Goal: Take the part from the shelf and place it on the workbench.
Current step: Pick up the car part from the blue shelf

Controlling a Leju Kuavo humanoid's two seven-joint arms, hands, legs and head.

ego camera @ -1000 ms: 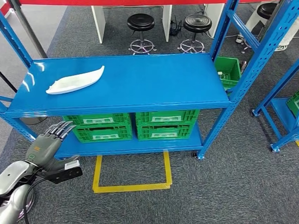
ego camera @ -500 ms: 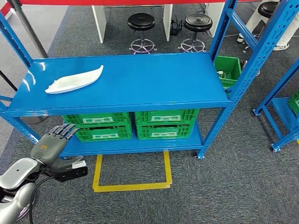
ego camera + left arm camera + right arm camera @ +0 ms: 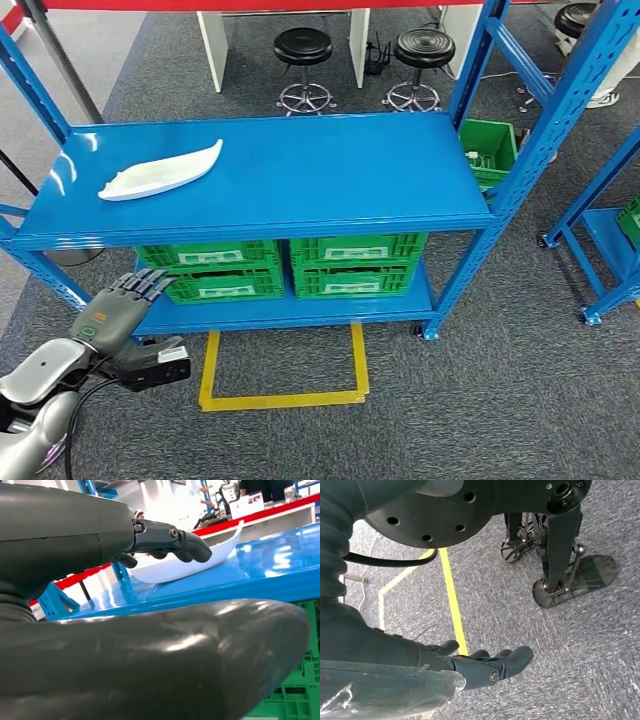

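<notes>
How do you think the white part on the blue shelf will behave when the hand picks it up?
The white part looks like thin moulded plastic, so probably light and fairly stiff. Its long, curved, tapering shape may rock or pivot if gripped off-centre. On the glossy shelf it could slide when the left hand nudges it.

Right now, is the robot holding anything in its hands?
No. The left hand is empty, fingers apart, below the white part on the blue shelf. The right hand hangs empty above the carpet.

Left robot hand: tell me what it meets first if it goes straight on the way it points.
Probably the blue shelf's front edge; the left robot hand sits below it, white part beyond. Depth is unclear.
</notes>
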